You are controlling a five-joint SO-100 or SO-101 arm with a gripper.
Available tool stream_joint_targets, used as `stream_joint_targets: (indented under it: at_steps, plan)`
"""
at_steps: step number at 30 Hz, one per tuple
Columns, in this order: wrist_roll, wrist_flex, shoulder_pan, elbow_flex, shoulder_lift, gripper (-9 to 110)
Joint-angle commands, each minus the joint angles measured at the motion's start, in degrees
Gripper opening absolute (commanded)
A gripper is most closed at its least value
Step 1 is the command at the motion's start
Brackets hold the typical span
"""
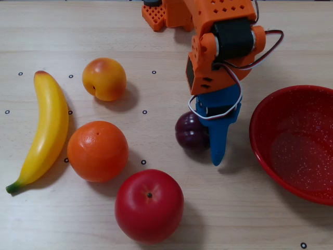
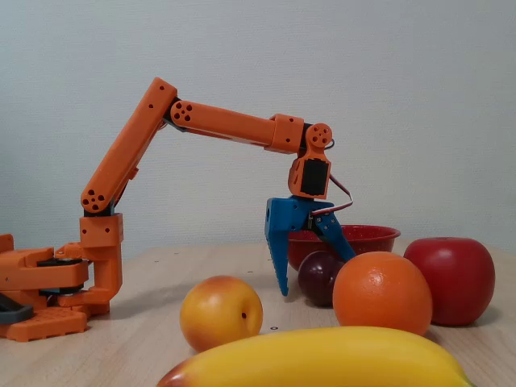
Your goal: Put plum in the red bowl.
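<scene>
The plum [image 1: 190,131] is small, glossy and dark purple, and it rests on the wooden table left of the red bowl [image 1: 258,136]. My gripper [image 1: 205,138] has blue fingers and points down beside the plum. In the fixed view the gripper [image 2: 316,274] is open, with its two fingers apart. The plum sits on the table just in front of them. In the overhead view only one blue finger [image 1: 218,143] shows, just right of the plum; the other is hidden under the wrist. The red bowl [image 2: 372,233] stands behind the gripper.
A banana [image 1: 47,130] lies at the far left. A peach [image 1: 104,79], an orange [image 1: 97,151] and a red apple [image 1: 149,205] sit left of and below the plum. The orange arm base [image 1: 161,15] is at the top edge.
</scene>
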Motion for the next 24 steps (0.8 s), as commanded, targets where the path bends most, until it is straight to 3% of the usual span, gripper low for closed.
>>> stream_joint_targets:
  at_steps: [1, 24]
  plan:
    - [-1.3, -1.1, 1.0, -4.7, 3.2, 44]
    - [-4.0, -3.6, 5.2, -3.8, 3.9, 44]
